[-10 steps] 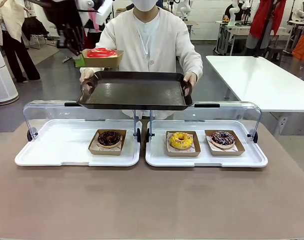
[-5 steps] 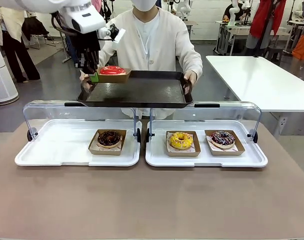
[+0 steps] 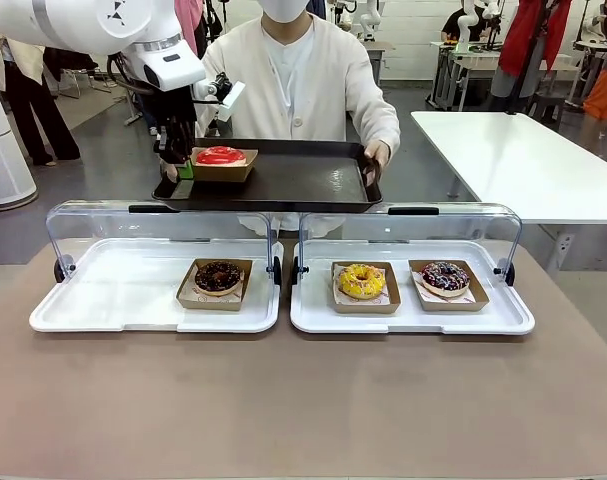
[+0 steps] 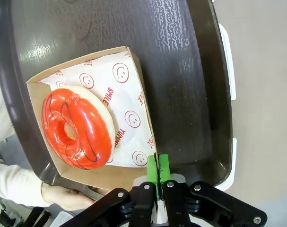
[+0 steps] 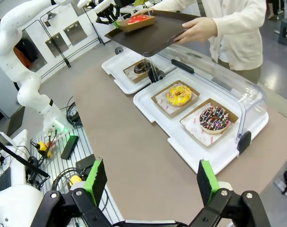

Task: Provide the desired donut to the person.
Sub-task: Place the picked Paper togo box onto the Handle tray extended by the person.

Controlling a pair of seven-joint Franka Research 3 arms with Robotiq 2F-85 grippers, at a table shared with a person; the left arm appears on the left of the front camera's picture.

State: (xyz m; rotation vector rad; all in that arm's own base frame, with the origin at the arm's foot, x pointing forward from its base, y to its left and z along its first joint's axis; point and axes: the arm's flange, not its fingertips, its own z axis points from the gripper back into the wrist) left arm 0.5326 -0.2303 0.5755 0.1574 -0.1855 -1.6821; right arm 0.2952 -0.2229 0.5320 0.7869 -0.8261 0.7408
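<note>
- Down and inward since a second ago: the red-glazed donut (image 3: 220, 155) in its brown paper carton (image 3: 221, 171) has come from above the tray's corner onto the black serving tray (image 3: 303, 185).
- Its glaze is glossy red around a clear ring hole, and it lies on white paper printed with red smiley faces.
- The carton sits at the tray's left end, close to the rim; whether its base lies fully flat I cannot tell.
- The left gripper (image 3: 186, 169) pinches the carton's wall, green pads tight together.
- The person (image 3: 303, 70) holds the tray by both ends above the clear display covers (image 3: 163, 225); the tray is bare to the donut's right.
- The right gripper (image 5: 152, 182) hangs spread wide, holding nothing, over the table's near side.
</note>
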